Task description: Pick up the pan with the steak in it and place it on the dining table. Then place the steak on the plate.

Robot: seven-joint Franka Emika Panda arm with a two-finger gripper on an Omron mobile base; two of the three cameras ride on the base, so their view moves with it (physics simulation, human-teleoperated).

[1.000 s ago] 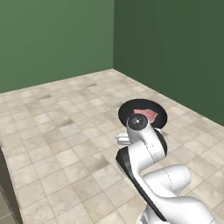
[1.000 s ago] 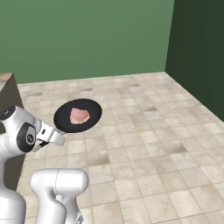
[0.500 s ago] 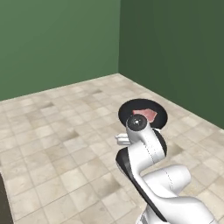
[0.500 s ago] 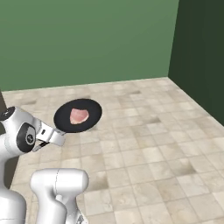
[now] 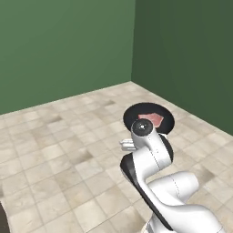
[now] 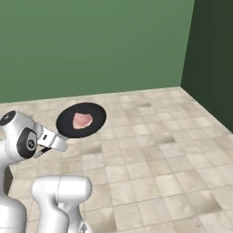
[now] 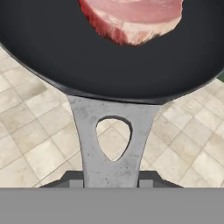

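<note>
While the pan (image 7: 109, 57) hung out in front of the arm, well above the tiled floor (image 6: 159, 150), my jaws were clamped on the end of its grey handle (image 7: 113, 148), so it was properly gripped and not just resting. The steak (image 7: 131, 17) sat flat inside, a bit off toward the far side of the pan from the handle. Only a bit of bench in sight, off at the left, so I figured I was in the carry part of the job, with the drop-off and the plate both yet to come.

My thinking for doing this well was to keep the pan level. Holding it only by the handle tip means all the weight hangs out front, so any quick swing or hard stop of the base could tip it and slide the meat off the rim. Slow turns, wrist flat.

Around me was just the bare floor, that bit of bench and the green walls (image 5: 68, 45) meeting at a corner, fairly near ahead. Nothing stood in the way, but I'd want to steer off before the pan got close to that corner.
</note>
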